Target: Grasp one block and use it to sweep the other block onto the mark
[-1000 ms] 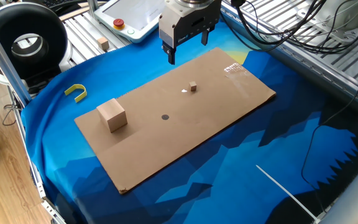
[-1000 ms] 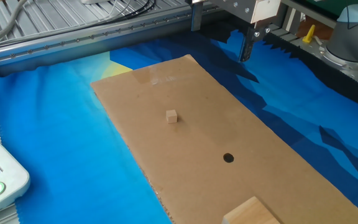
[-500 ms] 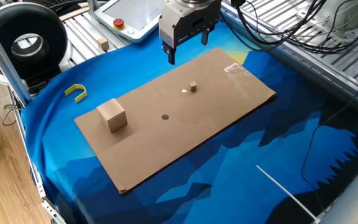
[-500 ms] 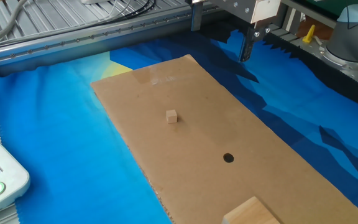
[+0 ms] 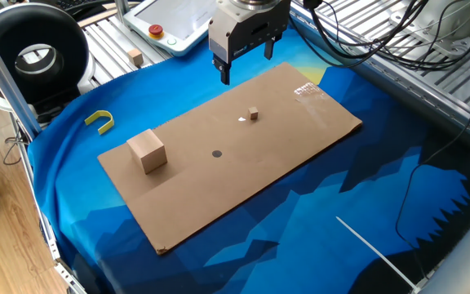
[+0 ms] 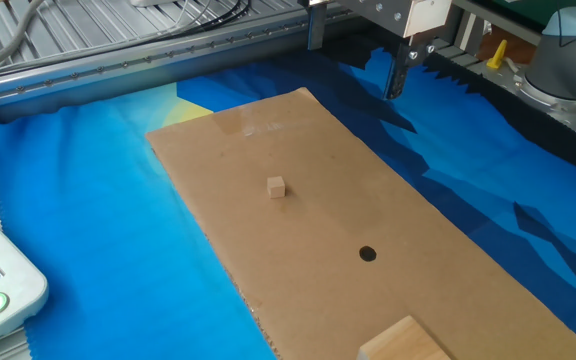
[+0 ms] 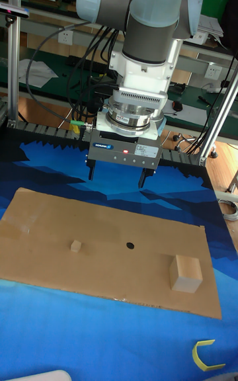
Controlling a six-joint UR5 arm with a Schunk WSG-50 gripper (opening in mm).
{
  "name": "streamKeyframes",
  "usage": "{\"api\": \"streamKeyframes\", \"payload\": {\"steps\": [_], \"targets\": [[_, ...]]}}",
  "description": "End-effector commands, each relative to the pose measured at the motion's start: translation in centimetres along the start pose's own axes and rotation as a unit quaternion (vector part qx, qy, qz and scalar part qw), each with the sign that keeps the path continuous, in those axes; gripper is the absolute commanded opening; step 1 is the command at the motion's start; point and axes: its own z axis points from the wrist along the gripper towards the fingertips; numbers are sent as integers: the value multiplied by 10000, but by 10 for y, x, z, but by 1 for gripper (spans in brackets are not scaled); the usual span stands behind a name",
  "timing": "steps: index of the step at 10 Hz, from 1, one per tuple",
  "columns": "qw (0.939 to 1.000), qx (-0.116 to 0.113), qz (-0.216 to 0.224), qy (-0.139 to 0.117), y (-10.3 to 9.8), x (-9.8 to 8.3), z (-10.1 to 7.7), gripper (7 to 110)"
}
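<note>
The two-finger gripper (image 5: 247, 67) hangs wide open and empty just beyond the far edge of the brown cardboard sheet (image 5: 300, 139). The tiny tan-brown wooden cube (image 5: 253, 113) sits closest, the small dark grey round dot (image 5: 216, 153) nearer and left, the large light-tan wooden cube (image 5: 147, 151) at the left end.

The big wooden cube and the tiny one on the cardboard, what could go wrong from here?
The open gripper holds nothing yet, and the large cube sits across the mark from the tiny cube, so a direct approach could knock the tiny cube away from the mark. Being so small, the tiny cube might slip past the pushing face or overshoot.
</note>
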Motion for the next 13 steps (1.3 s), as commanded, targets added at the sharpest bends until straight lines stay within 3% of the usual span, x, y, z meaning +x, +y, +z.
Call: {"api": "streamKeyframes", "payload": {"steps": [1,2,13], "targets": [[9949,-219,692,-707,11,-36,-2,109],[9949,-219,692,-707,11,-36,-1,7],[9955,-139,679,-650,7,-33,0,7]]}}
